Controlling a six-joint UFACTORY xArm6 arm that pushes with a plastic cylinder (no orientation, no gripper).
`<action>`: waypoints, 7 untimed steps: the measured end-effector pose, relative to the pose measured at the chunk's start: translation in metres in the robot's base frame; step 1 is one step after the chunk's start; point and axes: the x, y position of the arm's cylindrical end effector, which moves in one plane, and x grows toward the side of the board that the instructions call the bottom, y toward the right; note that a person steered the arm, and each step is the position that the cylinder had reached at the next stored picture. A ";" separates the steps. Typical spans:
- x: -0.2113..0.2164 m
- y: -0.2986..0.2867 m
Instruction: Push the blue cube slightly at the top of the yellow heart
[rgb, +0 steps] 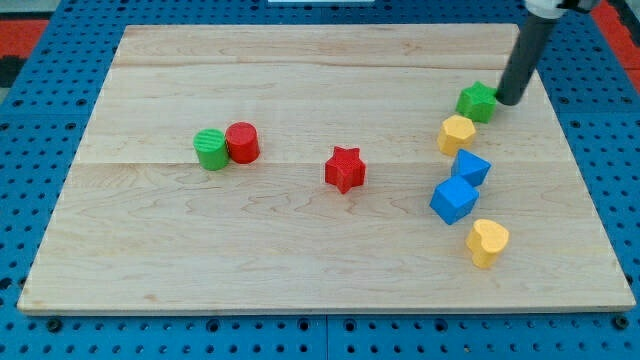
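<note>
Two blue blocks lie at the view's right: a larger blue cube (454, 199) and a smaller blue block (471, 167) just above it, touching corner to corner. The yellow heart (488, 241) lies just below and to the right of the larger blue cube, close to it. My tip (508, 100) is at the view's upper right, right beside a green block (478, 101), well above the blue blocks and the heart. A second yellow block (456, 133) lies between the green block and the smaller blue block.
A red star (345, 168) lies near the board's middle. A green cylinder (210, 149) and a red cylinder (242, 142) touch side by side at the left. The wooden board (300, 260) ends well to the right of the heart.
</note>
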 end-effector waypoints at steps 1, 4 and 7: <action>-0.001 -0.018; 0.040 0.031; 0.150 0.071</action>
